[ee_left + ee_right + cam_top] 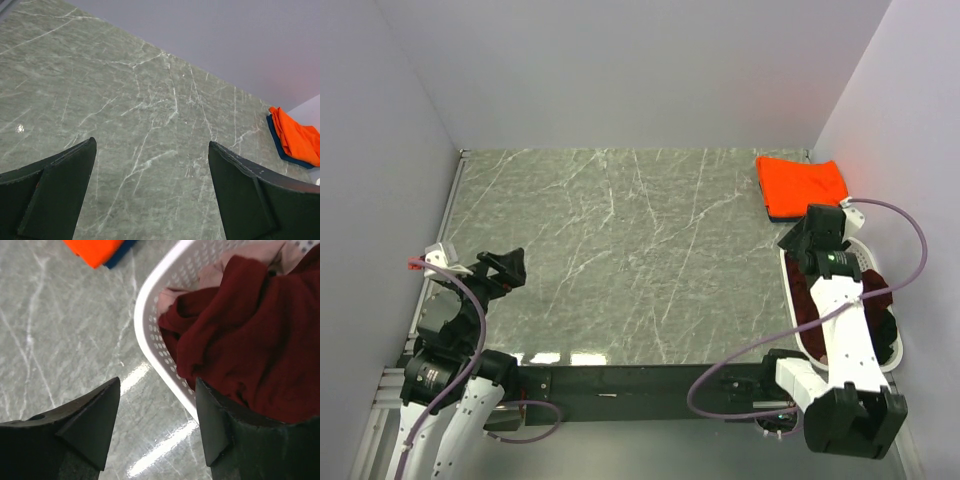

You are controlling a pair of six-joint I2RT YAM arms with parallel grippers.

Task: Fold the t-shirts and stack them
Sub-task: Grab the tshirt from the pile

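A grey-green marble-patterned tabletop (620,250) with white veins is enclosed by pale lilac-grey walls (620,70). Bright light reflections (560,357) are seen in the lower middle of the frame.

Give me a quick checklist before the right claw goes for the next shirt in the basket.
1. Right claw open: ok.
2. Right claw centred over the maroon shirt: not ok, it sits over the basket rim.
3. Maroon shirt on top of the pink shirt: ok.
4. Left claw open and empty: ok.
5. Bare table for folding: ok.
6. Orange shirt folded on the blue shirt: ok.
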